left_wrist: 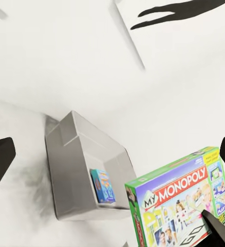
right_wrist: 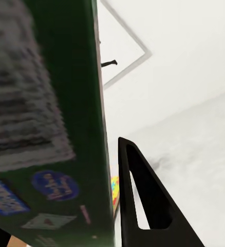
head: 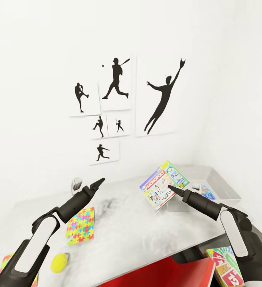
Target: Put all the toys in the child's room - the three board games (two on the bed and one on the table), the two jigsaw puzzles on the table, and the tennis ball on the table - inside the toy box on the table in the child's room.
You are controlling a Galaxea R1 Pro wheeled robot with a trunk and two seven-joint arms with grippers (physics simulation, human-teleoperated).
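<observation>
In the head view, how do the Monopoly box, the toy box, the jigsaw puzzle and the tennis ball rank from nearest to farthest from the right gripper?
1. Monopoly box: held in the right gripper, above the table.
2. Toy box: just beyond, at the table's right end.
3. Jigsaw puzzle: across the table, under the left arm.
4. Tennis ball: farthest, near the table's front left edge.

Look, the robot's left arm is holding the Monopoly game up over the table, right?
Not quite: the right gripper holds the Monopoly game up over the table. The head view shows it; the left gripper holds nothing.
</observation>
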